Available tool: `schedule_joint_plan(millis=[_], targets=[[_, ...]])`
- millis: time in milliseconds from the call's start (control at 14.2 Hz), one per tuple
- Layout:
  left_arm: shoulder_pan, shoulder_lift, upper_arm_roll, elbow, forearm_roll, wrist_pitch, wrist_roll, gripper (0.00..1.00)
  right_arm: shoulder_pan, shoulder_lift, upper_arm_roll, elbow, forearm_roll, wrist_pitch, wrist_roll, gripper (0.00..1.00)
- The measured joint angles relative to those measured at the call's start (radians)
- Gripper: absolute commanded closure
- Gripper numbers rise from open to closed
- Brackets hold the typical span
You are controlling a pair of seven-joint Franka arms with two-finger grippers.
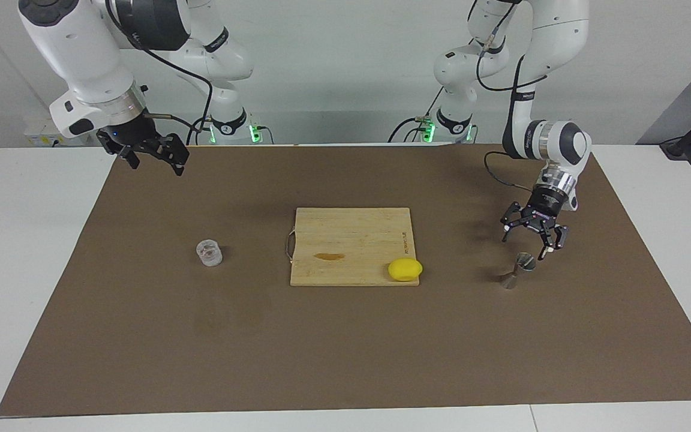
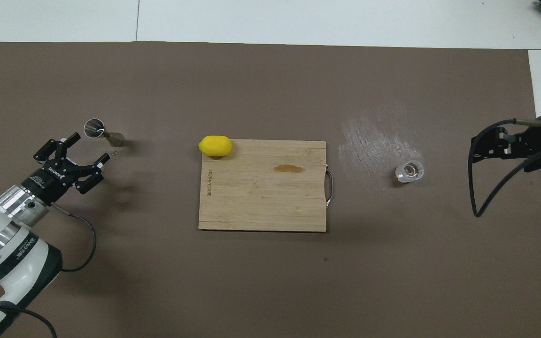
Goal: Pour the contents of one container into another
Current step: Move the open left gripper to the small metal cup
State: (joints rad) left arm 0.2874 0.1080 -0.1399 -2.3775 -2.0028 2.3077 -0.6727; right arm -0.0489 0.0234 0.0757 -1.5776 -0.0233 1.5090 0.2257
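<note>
The clear glass tumbler (image 1: pixel 209 252) (image 2: pixel 410 171) stands on the brown mat toward the right arm's end of the table. The steel hourglass jigger (image 1: pixel 518 270) (image 2: pixel 103 134) stands on the mat toward the left arm's end. My left gripper (image 1: pixel 525 243) (image 2: pixel 89 148) hangs open just above the mat, close beside the jigger on the robots' side and not touching it. Nothing is between its fingers. My right gripper (image 1: pixel 156 167) (image 2: pixel 475 150) waits open and empty, raised over the mat's edge at its own end of the table, well away from the tumbler.
A wooden cutting board (image 1: pixel 351 240) (image 2: pixel 261 197) with a small brown stain lies in the middle of the mat. A yellow lemon (image 1: pixel 405 269) (image 2: pixel 215 145) rests on the board's corner toward the jigger. Pale smears mark the mat near the tumbler.
</note>
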Motion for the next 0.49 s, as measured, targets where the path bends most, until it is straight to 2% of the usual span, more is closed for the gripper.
schedule_joint_plan(millis=[494], targets=[[-0.023,0.017,-0.001,0.008,-0.124,0.038,0.083,0.00,0.000,0.000,0.000,0.000,0.000,0.000,0.000,0.00]])
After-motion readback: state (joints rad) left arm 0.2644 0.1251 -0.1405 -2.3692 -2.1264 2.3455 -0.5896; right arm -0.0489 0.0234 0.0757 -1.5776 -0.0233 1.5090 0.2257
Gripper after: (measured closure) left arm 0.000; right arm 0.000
